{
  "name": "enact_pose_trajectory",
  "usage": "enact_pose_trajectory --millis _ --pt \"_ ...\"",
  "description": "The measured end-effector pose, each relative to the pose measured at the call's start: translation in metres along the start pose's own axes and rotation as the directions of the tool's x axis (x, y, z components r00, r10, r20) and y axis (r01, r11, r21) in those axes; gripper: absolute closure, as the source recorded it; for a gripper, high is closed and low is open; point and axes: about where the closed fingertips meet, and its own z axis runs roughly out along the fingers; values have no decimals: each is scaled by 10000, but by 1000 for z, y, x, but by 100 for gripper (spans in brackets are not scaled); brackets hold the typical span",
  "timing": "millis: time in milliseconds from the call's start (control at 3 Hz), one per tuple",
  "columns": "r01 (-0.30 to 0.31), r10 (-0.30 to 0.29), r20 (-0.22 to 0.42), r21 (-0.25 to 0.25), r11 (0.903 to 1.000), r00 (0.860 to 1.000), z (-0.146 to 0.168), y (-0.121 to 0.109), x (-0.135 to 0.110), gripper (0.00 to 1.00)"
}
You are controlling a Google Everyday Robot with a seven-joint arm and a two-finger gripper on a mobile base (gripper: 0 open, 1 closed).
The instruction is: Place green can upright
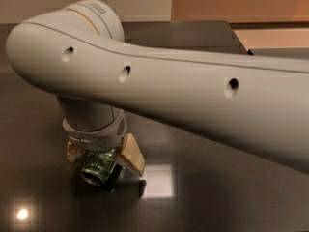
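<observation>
The green can point(98, 171) lies on its side on the dark glossy table point(227, 192), its silver open end facing the front left. My gripper point(102, 159) hangs straight down over it from the wrist point(94, 124). The tan fingers point(133, 153) straddle the can, one on each side, spread wider than the can and low around it. The gripper is open. The upper part of the can is hidden by the wrist. My big pale arm point(193, 91) crosses the view from the right.
The table's far edge point(193, 23) runs along the back, with a tan wall and floor beyond. Bright light reflections lie on the table at the right of the can point(158, 181) and at the front left point(21, 214).
</observation>
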Motion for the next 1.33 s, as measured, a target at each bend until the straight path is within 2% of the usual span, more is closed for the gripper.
enact_pose_trajectory --millis 667,1000,1333 --pt "-613 609 -147 -275 9977 9980 0 -3 8 65" --pt "-1592 1600 268 -303 9868 9868 -14 -5 20 87" --pt "-3023 3018 1055 -113 9531 9475 -43 -6 41 100"
